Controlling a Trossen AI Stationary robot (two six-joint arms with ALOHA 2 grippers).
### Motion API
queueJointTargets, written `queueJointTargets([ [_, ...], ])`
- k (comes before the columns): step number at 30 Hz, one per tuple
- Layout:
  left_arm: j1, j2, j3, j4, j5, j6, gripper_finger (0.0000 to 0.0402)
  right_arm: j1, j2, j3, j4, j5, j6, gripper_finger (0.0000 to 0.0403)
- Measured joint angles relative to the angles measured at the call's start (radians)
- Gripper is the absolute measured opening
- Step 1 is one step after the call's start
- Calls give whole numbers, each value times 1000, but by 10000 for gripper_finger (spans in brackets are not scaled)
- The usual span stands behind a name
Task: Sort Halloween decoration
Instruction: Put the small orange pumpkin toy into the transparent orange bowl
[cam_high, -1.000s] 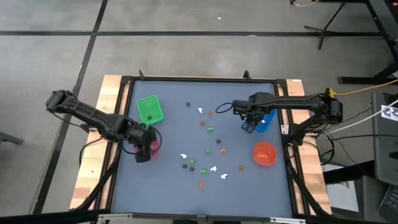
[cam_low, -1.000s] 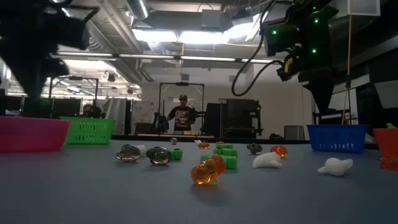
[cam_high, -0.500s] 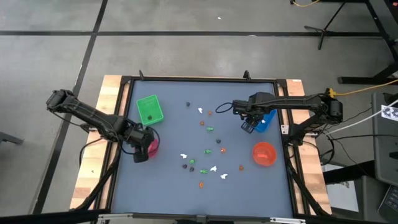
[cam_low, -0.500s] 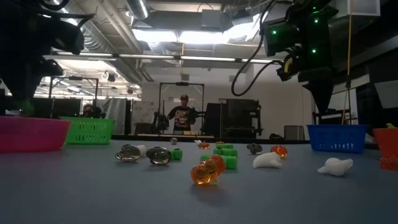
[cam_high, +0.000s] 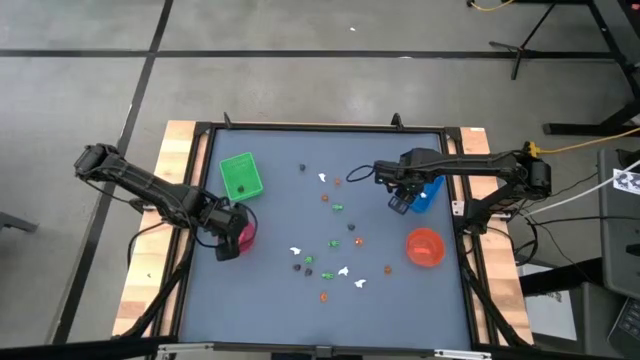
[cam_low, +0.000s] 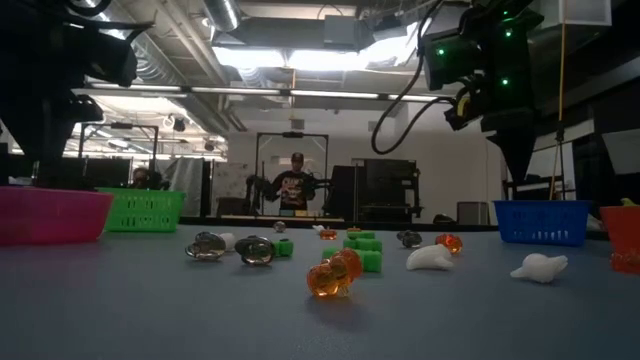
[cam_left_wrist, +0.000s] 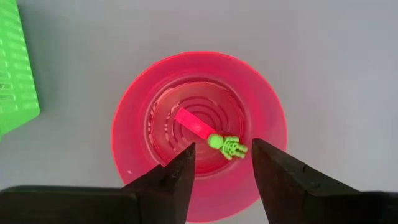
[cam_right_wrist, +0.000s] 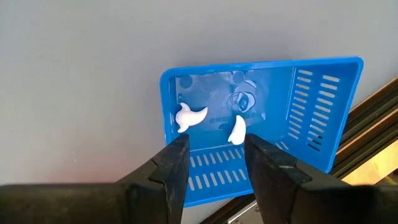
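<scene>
Fingers (cam_left_wrist: 180, 177) on your left gripper (cam_left_wrist: 222, 163) have spread since a sec ago, so the green skeleton (cam_left_wrist: 227, 145) lies loose in the pink bowl (cam_left_wrist: 134, 124) at frame centre: drop done. L arm hovers above it. Right gripper (cam_right_wrist: 212, 155), jaws apart & empty, hangs over the blue tray (cam_right_wrist: 323, 112), lower centre.

**What can't be read**

- High view: left arm covers most of the pink bowl (cam_high: 246, 232); right arm overlaps the blue tray (cam_high: 428, 193).
- Figures on the table (cam_high: 280, 290) too tiny from above to tell shapes.
- Low view: orange bowl (cam_low: 624, 236) cut by the frame edge; person (cam_low: 293, 186) behind too distant for detail.
</scene>
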Motion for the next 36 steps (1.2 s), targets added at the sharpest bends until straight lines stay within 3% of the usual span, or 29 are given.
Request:
queueJointTargets([
  [8, 0, 0, 0, 20, -17, -19, 142, 0, 0, 157, -27, 6, -105, 154],
  [12, 0, 0, 0, 22, -67, -20, 142, 0, -1, 235, 110, 23, -183, 154],
  [22, 0, 0, 0, 25, -103, -19, 143, 0, 73, 180, 584, -15, -456, 154],
  [36, 0, 0, 0, 77, -104, -19, 142, -1, 322, 161, 866, -33, -562, 154],
])
